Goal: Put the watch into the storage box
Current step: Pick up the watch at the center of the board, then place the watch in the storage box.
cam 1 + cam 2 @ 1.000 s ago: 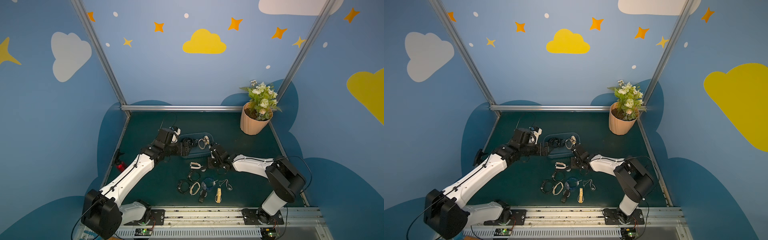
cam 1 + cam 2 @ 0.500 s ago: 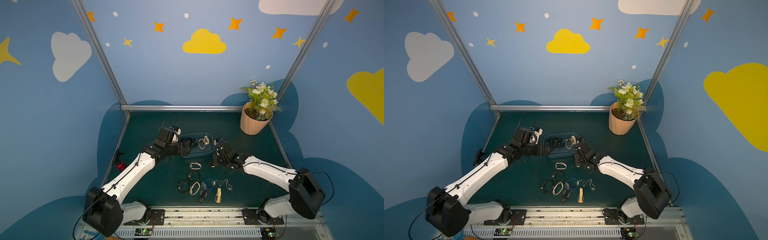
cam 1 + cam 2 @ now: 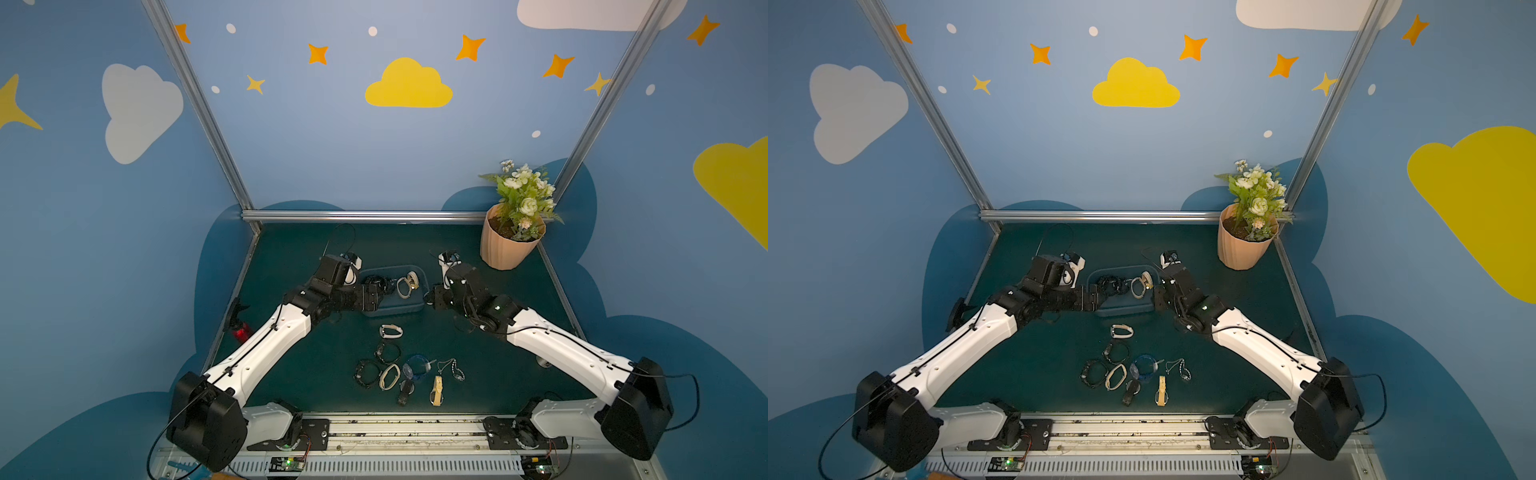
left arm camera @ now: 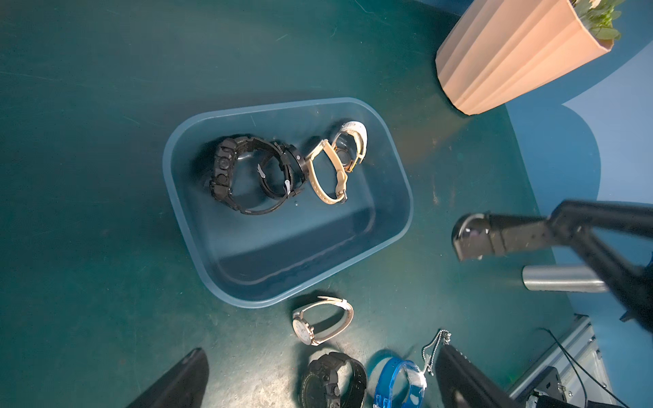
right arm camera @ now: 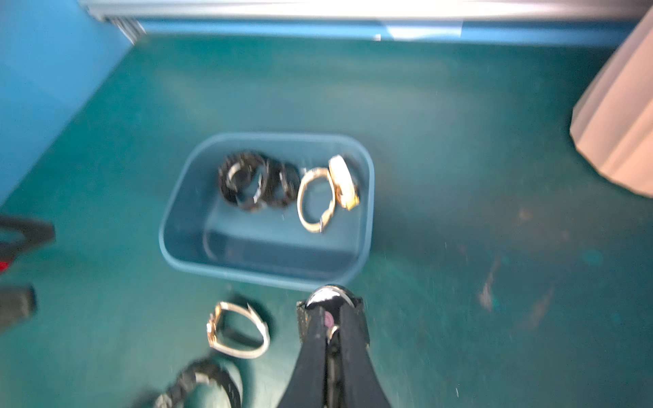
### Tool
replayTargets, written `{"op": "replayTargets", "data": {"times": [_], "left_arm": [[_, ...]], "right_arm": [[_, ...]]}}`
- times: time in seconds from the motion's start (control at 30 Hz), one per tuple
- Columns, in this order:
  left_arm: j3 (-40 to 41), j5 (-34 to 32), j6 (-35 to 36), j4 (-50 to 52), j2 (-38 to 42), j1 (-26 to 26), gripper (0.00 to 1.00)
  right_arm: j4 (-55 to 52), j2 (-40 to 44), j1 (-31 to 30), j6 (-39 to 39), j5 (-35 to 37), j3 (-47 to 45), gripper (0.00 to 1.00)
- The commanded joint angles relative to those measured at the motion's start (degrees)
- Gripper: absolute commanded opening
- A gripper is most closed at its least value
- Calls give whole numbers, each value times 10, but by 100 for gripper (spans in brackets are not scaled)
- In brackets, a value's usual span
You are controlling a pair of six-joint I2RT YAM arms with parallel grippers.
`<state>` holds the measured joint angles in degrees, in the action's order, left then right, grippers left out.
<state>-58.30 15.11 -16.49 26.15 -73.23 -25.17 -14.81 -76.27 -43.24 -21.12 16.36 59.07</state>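
Nearest the rail, a loose pile of watches and bands (image 3: 388,376) lies on the green table (image 3: 311,365). Beyond it, just short of the storage box (image 4: 289,229), we mark the white-strapped watch (image 4: 303,328). It rests on its side with the fastened strap standing as an open loop, and we take it as the next piece to move. We judge it light, with a hard, slick metal case and a pliant strap. We would therefore pinch the strap wall, one finger inside the loop, rather than the glass.

At the box's left end hangs the left gripper (image 4: 319,351), fingers spread wide and empty. Just beside the box's right end sits the right gripper (image 5: 330,311), fingers pressed together. A shiny rounded shape shows at its tip, and we cannot tell whether anything is pinched.

Inside the box lie two black watches (image 4: 226,173) and two pale watches (image 4: 328,176). Farthest stands the flower pot (image 4: 512,60).
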Motion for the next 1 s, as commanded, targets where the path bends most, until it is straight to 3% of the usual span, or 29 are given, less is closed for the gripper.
{"op": "replayTargets", "data": {"times": [0.0,0.5,0.97], "left_arm": [[-16,-5,8,12,8,1,100],[-12,-25,12,12,23,1,100],[-17,-25,14,19,21,2,100]], "right_arm": [[43,-40,8,23,-11,30,0],[78,-210,31,13,-90,126,0],[118,-290,42,2,-112,124,0]]}}
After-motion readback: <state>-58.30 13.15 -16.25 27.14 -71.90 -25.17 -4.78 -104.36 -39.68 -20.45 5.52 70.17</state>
